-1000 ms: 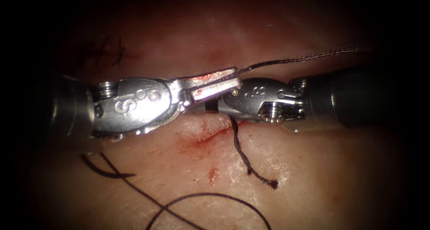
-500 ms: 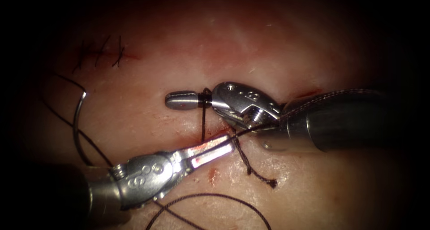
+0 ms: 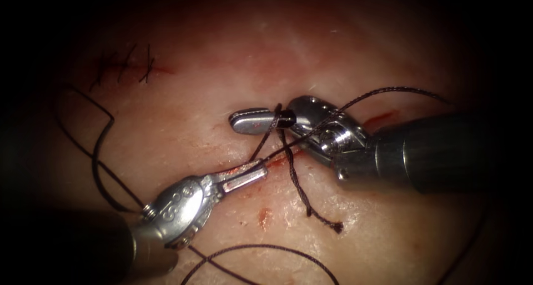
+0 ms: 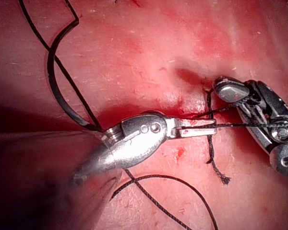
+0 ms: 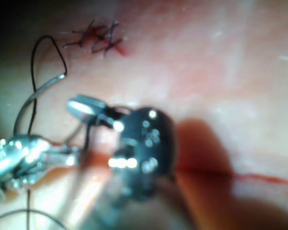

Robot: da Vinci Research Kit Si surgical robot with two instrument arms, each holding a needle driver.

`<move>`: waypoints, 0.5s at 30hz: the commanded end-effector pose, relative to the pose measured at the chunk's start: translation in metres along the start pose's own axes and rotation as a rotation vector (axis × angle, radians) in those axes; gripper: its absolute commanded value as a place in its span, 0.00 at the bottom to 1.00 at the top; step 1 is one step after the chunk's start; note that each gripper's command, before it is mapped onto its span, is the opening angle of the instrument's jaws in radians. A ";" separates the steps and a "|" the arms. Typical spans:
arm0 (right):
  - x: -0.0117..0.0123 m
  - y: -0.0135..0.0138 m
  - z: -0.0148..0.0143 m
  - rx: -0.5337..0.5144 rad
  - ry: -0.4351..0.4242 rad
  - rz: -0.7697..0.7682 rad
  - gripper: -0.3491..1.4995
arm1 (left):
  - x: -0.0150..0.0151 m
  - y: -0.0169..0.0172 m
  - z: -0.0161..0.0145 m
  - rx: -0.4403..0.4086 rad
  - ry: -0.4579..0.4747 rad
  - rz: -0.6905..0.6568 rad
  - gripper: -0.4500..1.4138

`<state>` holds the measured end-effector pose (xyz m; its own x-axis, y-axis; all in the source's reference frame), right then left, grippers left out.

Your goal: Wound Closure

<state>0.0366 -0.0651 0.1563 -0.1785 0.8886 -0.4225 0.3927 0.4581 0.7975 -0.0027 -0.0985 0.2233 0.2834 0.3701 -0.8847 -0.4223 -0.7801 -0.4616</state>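
Observation:
My left tool [image 3: 260, 170] reaches in from the lower left, jaws shut on the thread [image 3: 355, 100], which runs up and to the right in a slack arc. That thread is wrapped in a loop [image 3: 277, 118] around my right tool [image 3: 240, 121], whose jaws are shut with nothing between the tips. The same grip and loop show in the left wrist view, with the left tool [image 4: 210, 128] below the right tool [image 4: 224, 88]. A short thread tail [image 3: 302, 193] hangs from the cut [image 3: 277, 158]. The curved needle [image 3: 95, 157] lies free on the tissue, far left of the cut, held by neither tool [image 4: 49, 72].
Finished stitches [image 3: 125, 65] sit at the upper left, and in the right wrist view [image 5: 96, 40]. A slack thread loop [image 3: 261, 245] lies on the tissue near the lower edge. Red fluid [image 3: 264, 215] spots the tissue near the cut.
My left tool swung down from beside the right tool to the lower left, keeping hold of the thread. The thread now loops around the right tool's jaws, which shifted slightly right.

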 end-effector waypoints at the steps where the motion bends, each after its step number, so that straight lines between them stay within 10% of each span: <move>1: -0.0005 -0.0001 0.0000 0.009 -0.005 -0.007 0.11 | -0.0007 0.0009 0.0000 0.001 0.003 -0.009 0.00; 15: -0.0008 -0.0024 -0.0029 0.125 -0.143 -0.156 0.27 | 0.0032 -0.0002 0.0014 0.003 0.034 -0.027 0.00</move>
<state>0.0328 -0.0662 0.1557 -0.1182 0.7912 -0.6000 0.4779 0.5750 0.6641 -0.0021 -0.0953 0.2198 0.3237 0.3692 -0.8711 -0.4204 -0.7687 -0.4820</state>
